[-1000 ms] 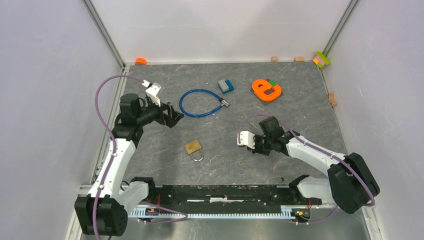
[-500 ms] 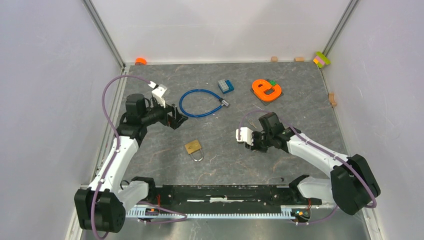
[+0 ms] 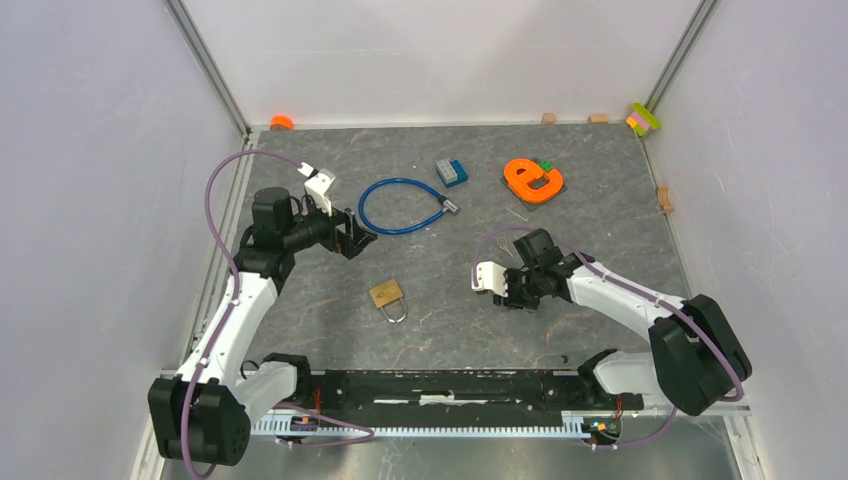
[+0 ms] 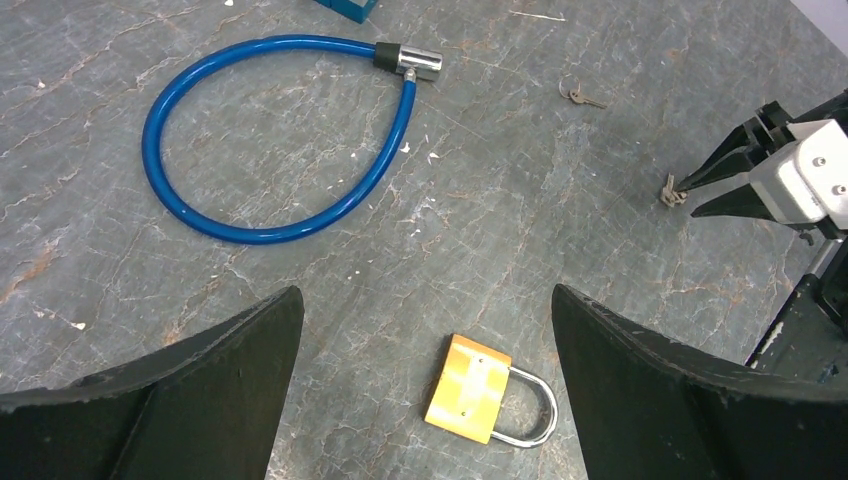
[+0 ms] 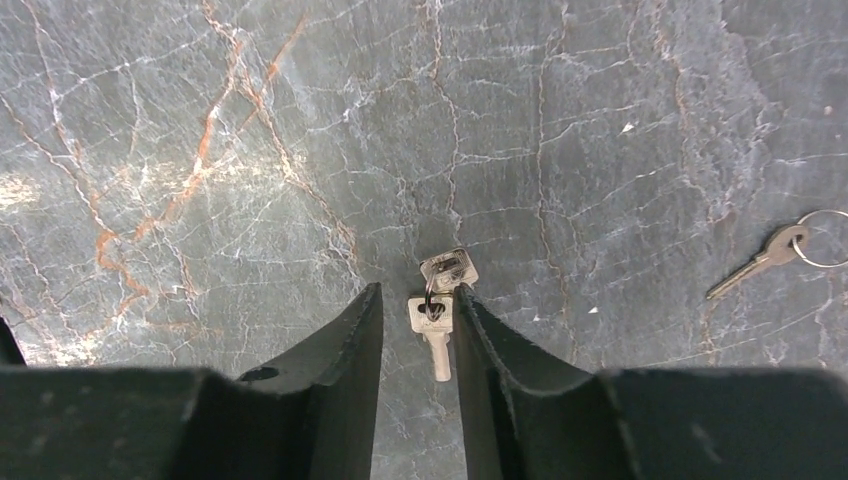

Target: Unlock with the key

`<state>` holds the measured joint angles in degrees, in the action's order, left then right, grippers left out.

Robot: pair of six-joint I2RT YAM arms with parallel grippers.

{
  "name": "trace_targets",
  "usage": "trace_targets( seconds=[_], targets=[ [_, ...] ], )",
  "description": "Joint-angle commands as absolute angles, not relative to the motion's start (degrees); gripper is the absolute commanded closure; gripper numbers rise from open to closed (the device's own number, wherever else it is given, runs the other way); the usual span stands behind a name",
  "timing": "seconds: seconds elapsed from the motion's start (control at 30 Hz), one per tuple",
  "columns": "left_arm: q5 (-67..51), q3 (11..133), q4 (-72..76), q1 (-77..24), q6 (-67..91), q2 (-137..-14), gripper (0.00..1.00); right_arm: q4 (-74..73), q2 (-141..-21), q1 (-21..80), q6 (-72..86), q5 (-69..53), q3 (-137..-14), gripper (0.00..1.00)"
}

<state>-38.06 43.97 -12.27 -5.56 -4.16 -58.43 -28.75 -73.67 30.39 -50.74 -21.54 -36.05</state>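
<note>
Right gripper [image 5: 418, 290] has shifted slightly nearer since half a second ago; left arm unchanged. Right jaws form a narrow slot straddling the keys [image 5: 437, 312], with a sliver of gap on one side. Left gripper [image 4: 428, 292] is wide open and empty, hovering behind and to the left of the padlock [image 4: 487, 391], which lies left of the keys.

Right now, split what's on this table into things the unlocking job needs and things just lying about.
Job: brass padlock with steel shackle; small silver keys on a ring, lying between the right fingers.

Lying about, by my reading: blue cable lock; single loose key on its ring; orange letter e; blue and grey brick; orange cap; wooden blocks at the table edges.
</note>
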Motion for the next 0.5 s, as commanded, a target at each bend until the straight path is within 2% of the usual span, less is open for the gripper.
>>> trace_targets(
  seconds=[0.0,0.3,0.47],
  targets=[
    [-39.02,44.30,-10.55,-5.74,-5.32,-57.33,0.00,-27.15,-75.30,30.65,-52.00,-20.24,-37.66,0.66],
    [-38.93,43.89,-9.70,-5.82,-5.21,-57.75,0.00,-24.81,-76.62,30.61,-51.23,-18.94,-37.39,0.77],
    [-38.82,44.12,-9.67,-6.17,-5.19,-58.34,0.00,-24.83,-76.78,30.67,-51.05,-19.10,-37.75,0.88]
  ],
)
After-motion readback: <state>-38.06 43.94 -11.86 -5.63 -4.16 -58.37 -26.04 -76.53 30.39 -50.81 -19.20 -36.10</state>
